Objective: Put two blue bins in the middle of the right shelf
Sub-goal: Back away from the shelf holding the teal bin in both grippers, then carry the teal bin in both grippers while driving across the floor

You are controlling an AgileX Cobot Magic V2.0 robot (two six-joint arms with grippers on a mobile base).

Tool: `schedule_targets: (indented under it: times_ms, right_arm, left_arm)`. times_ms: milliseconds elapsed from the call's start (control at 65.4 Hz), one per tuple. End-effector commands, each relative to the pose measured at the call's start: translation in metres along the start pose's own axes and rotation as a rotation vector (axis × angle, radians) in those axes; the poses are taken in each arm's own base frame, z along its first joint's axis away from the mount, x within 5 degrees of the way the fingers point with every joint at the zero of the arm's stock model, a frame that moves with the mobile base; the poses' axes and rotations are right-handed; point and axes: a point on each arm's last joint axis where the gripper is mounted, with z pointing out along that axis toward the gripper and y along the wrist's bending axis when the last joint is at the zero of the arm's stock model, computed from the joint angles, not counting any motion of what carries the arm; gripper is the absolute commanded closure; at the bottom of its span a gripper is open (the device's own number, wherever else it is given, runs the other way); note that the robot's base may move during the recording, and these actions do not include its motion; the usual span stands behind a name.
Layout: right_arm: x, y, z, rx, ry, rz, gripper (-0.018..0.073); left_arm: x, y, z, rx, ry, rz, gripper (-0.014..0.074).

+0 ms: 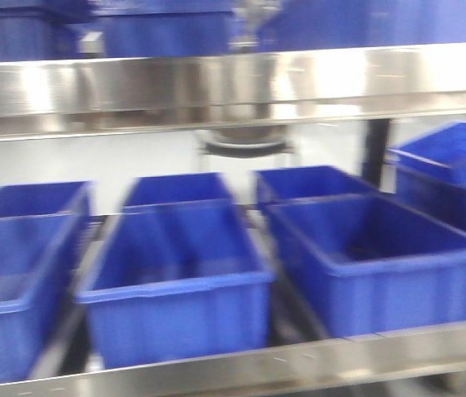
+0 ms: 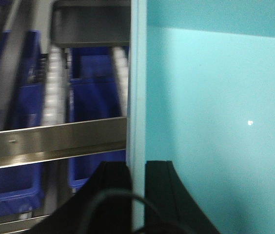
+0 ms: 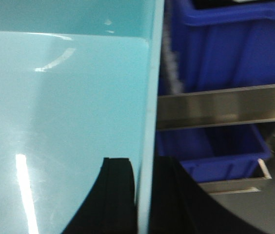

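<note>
Teal bin wall [image 2: 138, 87] pinched in left hand [image 2: 137, 170].

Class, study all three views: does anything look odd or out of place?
The left pincer and right pincer each clamp a pale turquoise wall, whereas the bins on the shelf are dark blue. Nothing appears spilled; the front view is blurred.

Your pale blue bin [image 2: 215, 122] is gripped by its thin walls on both sides.
One upright wall edge sits pinched between the jaws of the left gripper [image 2: 137, 195], another in the right gripper [image 3: 145, 195]. The broad faces are smooth and glossy.
</note>
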Motion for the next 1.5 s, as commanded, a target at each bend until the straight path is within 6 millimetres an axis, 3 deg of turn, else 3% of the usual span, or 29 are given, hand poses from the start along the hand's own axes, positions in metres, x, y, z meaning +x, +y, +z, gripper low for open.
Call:
schedule_targets:
  times_ms: [0,1484]
  right_arm:
    - [-0.0077,0.0106,-0.0121,-0.114,-0.077,0.03,0.0715]
    - [-0.0077,0.0106,-0.0121,-0.114,-0.077,0.03,0.0715]
  left_arm:
    - [-0.0141,-0.0126,-0.0138,0.146,-0.141,-0.053,0.0708]
    - [-0.0142,-0.0125,-0.0138,0.145,-0.142,-0.052,0.0708]
